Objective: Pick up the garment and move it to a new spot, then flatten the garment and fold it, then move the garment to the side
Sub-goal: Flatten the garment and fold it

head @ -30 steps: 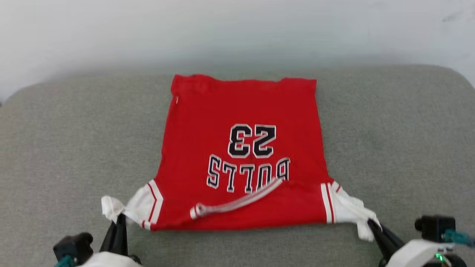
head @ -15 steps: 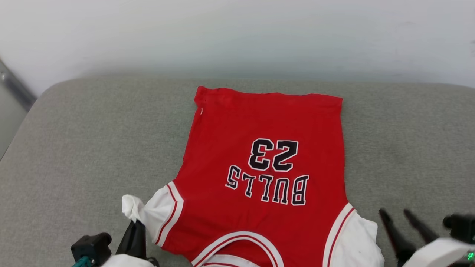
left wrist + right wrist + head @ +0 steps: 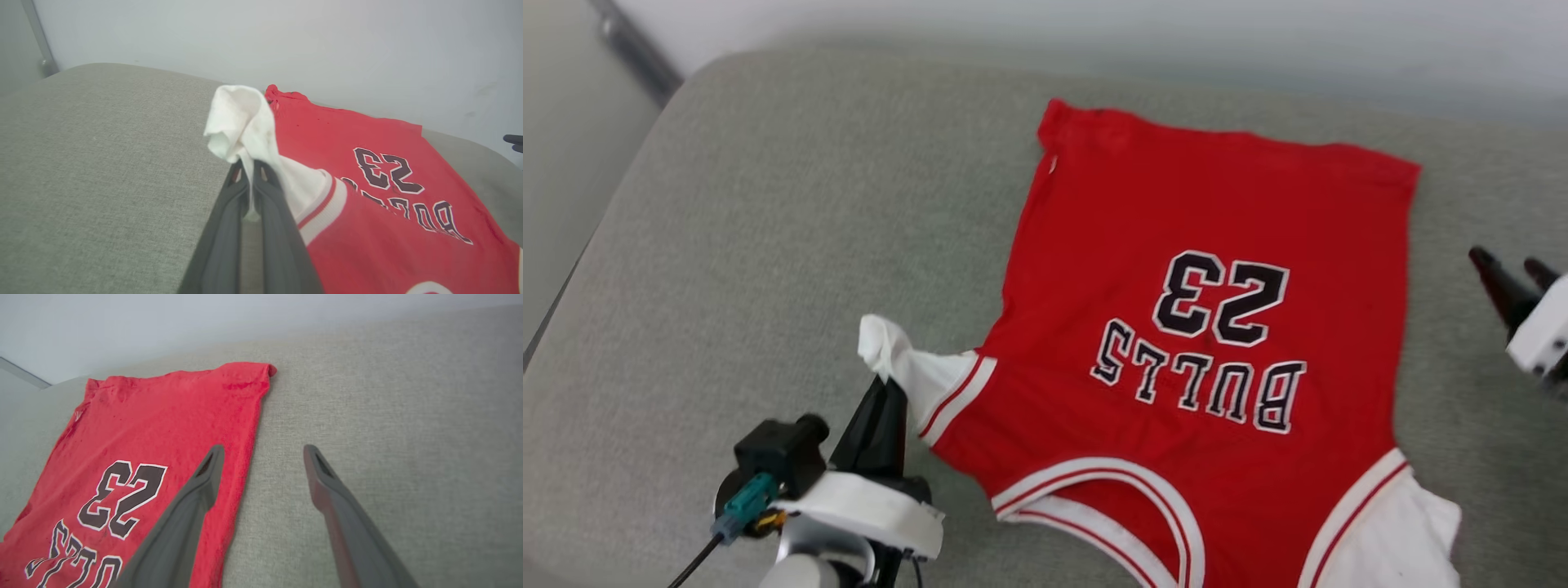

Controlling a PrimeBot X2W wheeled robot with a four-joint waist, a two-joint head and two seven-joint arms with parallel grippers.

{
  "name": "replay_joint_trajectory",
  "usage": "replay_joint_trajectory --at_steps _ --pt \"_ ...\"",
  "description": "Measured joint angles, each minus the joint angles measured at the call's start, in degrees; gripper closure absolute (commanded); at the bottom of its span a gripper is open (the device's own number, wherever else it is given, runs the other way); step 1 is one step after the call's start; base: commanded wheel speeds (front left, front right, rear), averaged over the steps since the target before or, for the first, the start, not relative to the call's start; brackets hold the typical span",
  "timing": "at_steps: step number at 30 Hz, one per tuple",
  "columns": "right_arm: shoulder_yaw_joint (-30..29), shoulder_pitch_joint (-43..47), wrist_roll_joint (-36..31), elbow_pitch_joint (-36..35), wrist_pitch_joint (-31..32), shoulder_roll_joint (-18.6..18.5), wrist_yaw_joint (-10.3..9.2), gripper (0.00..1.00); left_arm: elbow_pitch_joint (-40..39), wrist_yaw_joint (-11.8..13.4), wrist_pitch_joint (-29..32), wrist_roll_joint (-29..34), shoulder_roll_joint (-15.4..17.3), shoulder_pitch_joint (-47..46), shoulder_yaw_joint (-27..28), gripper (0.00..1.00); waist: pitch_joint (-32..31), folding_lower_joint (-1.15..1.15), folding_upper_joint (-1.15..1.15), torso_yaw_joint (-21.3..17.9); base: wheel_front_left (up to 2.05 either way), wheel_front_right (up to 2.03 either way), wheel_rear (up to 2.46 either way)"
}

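Head view: the garment (image 3: pixel 1201 269), a red T-shirt, lies spread with its print facing up on a grey fabric cushion (image 3: pixel 768 245). Its hem is on the far side and its white-trimmed collar on the near side, so the lettering "BULLS" and the number "23" read upside down. At the near left, the left gripper (image 3: pixel 886 392) has its two dark fingers pinched together on the tip of the white sleeve (image 3: pixel 907 363), which stands bunched in a small peak. The shirt's other sleeve lies flat at the near right. At the right edge of the view, the right gripper (image 3: pixel 1507 282) is beside the shirt's right side and apart from it, its fingers parted.

Left wrist view: the two fingers are pressed close, with a fold of white sleeve cloth clamped between them. The crumpled sleeve end rises beyond their tips. The red body of the shirt stretches away to the right over the cushion, below a pale wall (image 3: pixel 286 41).

Right wrist view: the fingers are spread wide and hold nothing. The left finger shows against the shirt's red side edge and the right finger against bare cushion. The shirt's far hem corner lies ahead.
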Motion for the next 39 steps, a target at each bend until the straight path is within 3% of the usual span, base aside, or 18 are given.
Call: replay_joint_trajectory --at_steps 9,23,24,25,26,27,33,39 --pt "-3.1 -19.3 -5.0 12.1 17.2 -5.1 0.00 0.00 3.3 -3.0 -2.9 1.2 -2.8 -7.9 -3.1 1.00 8.5 0.01 0.00 6.8 0.00 0.00 0.00" --pt "-6.9 -30.1 -12.1 17.0 24.2 -5.3 0.07 0.00 8.4 -5.5 -5.2 1.7 -5.5 -13.7 -4.2 1.00 18.3 0.00 0.00 12.1 0.00 0.00 0.00" --pt "-7.2 -30.4 -12.6 17.5 25.2 -5.2 0.08 0.11 8.7 -5.6 -5.4 1.7 -5.6 -13.9 -4.1 1.00 18.3 0.00 0.00 12.0 0.00 0.00 0.00" --pt "-7.5 -30.6 -13.4 17.9 26.1 -5.0 0.09 0.55 9.0 -5.7 -5.5 1.7 -5.6 -14.0 -4.1 1.00 18.2 0.00 0.00 11.9 0.00 0.00 0.00" --pt "-8.0 -30.7 -13.8 18.2 26.9 -4.8 0.09 0.72 9.3 -5.7 -5.6 1.7 -5.6 -14.0 -4.0 1.00 18.0 0.00 0.00 11.8 0.00 0.00 0.00" --pt "-8.6 -30.7 -14.1 18.5 27.3 -4.5 0.09 1.00 9.6 -5.7 -5.6 1.7 -5.7 -14.0 -4.0 1.00 17.9 0.00 0.00 11.7 0.00 0.00 0.00" --pt "-8.5 -29.7 -15.8 18.7 26.9 -3.4 0.02 1.00 11.0 -5.8 -5.7 2.0 -5.8 -14.0 -3.3 1.00 15.7 0.00 0.00 10.8 0.00 0.00 0.00" --pt "-0.7 -26.8 -15.6 14.7 26.8 -4.7 0.02 1.00 12.6 -4.8 -5.7 2.6 -4.6 -11.7 -2.3 1.00 11.3 0.00 0.00 8.5 0.00 0.00 0.00"
